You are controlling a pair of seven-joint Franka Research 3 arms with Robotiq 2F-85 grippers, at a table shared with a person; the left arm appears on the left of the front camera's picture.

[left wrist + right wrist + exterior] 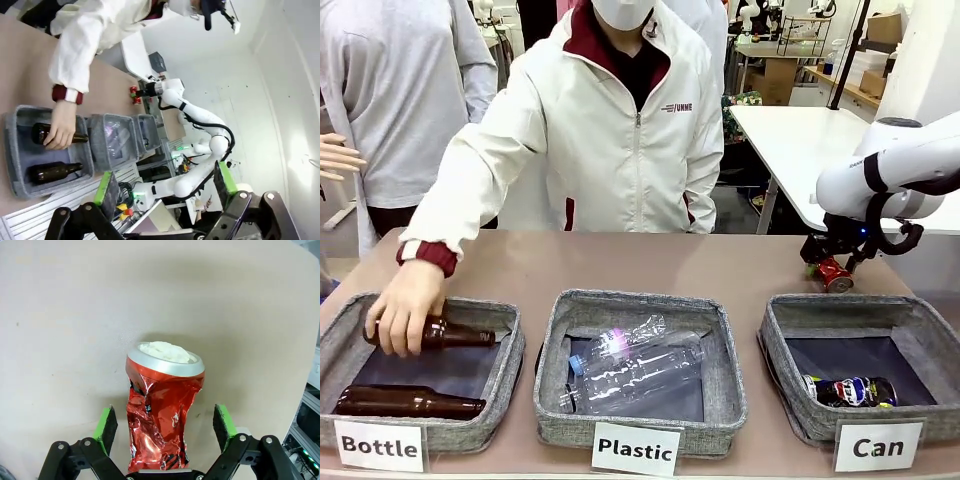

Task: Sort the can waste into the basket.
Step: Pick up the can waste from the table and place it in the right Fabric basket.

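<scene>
My right gripper is wide, pads either side of the red can on the table, not touching. I'd centre, then close on the dented waist. Left gripper spread, empty. Beyond it: two cans, the black one in the Can basket; three baskets.

right arm enters from the right side, wrist bent down toward the far right table area. right gripper fingers spread wide, green pads apart. left gripper raised above the table, fingers spread, nothing between them.
</scene>
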